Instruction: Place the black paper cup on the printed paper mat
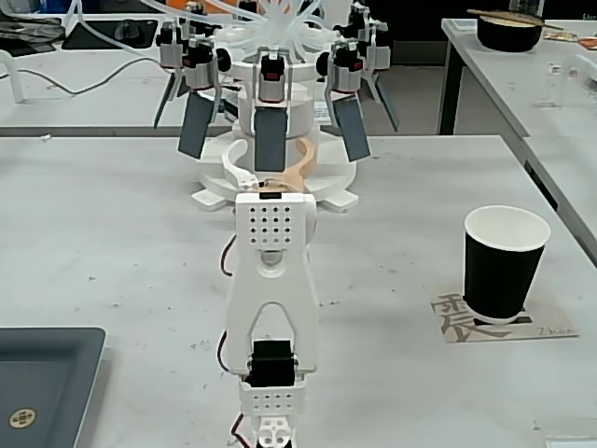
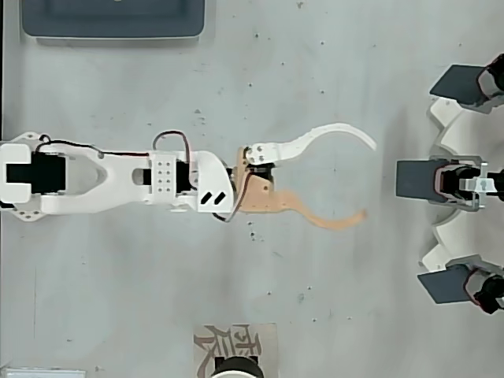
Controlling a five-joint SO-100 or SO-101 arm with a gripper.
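Observation:
The black paper cup [image 1: 505, 265] stands upright on the printed paper mat [image 1: 550, 326] at the right of the fixed view, its white inside showing. In the overhead view only the cup's white rim [image 2: 236, 368], part of its black side and the mat [image 2: 228, 339] show at the bottom edge. My gripper [image 2: 368, 179] reaches along the table's middle, open and empty, with one white curved finger [image 2: 339, 134] and one tan finger [image 2: 323, 220] spread wide. It is well apart from the cup. In the fixed view the gripper [image 1: 266, 173] sits beyond the arm's white body, its fingers showing.
A dark grey tray [image 1: 42, 383] lies at the table's near left corner in the fixed view. A white multi-arm device with dark paddles [image 1: 270, 121] stands just beyond the gripper. A dark bowl [image 1: 509, 31] rests on another table at the back right.

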